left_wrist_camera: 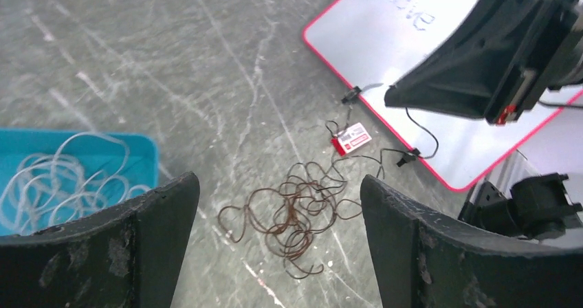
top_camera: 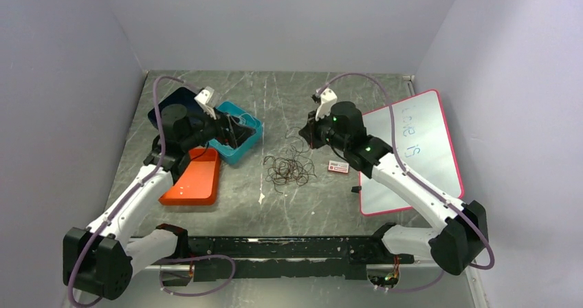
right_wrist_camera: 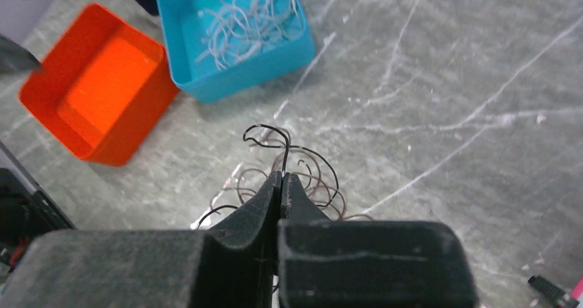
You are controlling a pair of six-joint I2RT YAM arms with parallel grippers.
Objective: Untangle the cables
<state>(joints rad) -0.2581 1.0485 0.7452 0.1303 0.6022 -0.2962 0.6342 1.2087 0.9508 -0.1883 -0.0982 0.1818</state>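
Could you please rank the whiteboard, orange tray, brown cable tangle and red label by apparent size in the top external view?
1. whiteboard
2. orange tray (close to the next)
3. brown cable tangle
4. red label

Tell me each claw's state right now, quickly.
Left claw: open, holding nothing.
Right claw: closed, pinching a thin black cable at its tips.

White arms (top_camera: 130, 201), purple hoses (top_camera: 155, 108), black claws (left_wrist_camera: 278, 181) (right_wrist_camera: 280, 177)
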